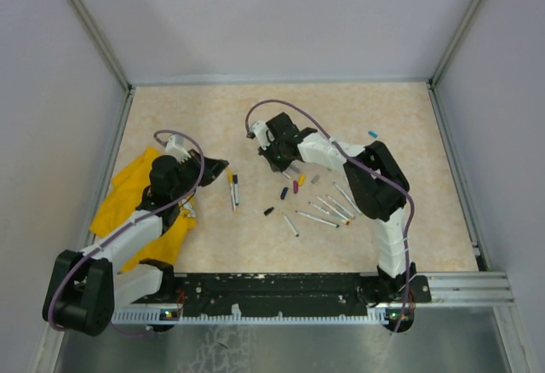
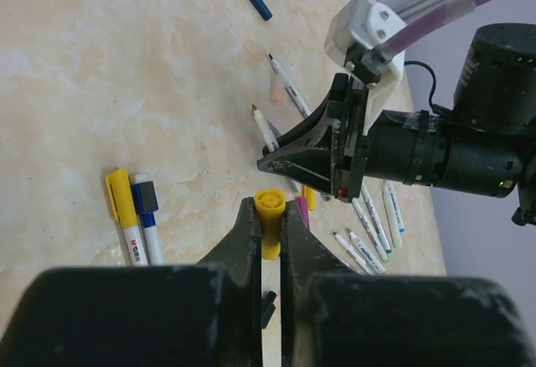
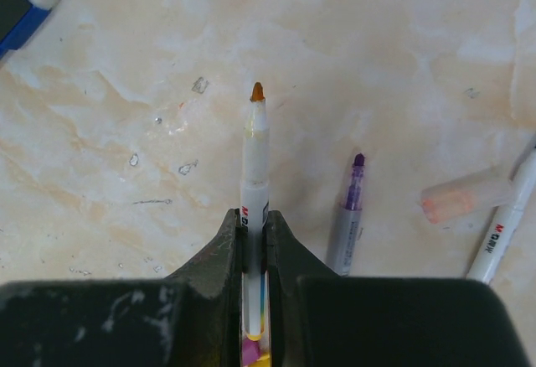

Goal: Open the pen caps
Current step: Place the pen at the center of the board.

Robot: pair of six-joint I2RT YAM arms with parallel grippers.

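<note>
Yellow cap (image 2: pixel 269 226) tight in left gripper (image 2: pixel 268 208), bare orange-tipped white pen (image 3: pixel 255 149) tight in right gripper (image 3: pixel 254 216)

Cloth (image 1: pixel 119 207) lay on worktop (image 1: pixel 358 109) at far left. Two pens (image 1: pixel 236 190) lay centre; loose caps (image 1: pixel 284 192) just to their R, more pens (image 1: pixel 318 219) further R; one cap (image 1: pixel 372 134) well behind.

Right tool (image 3: pixel 254 214) partly hides the orange-tipped pen (image 3: pixel 255 153); blue object (image 3: pixel 10 17), perhaps a marker, cropped.
</note>
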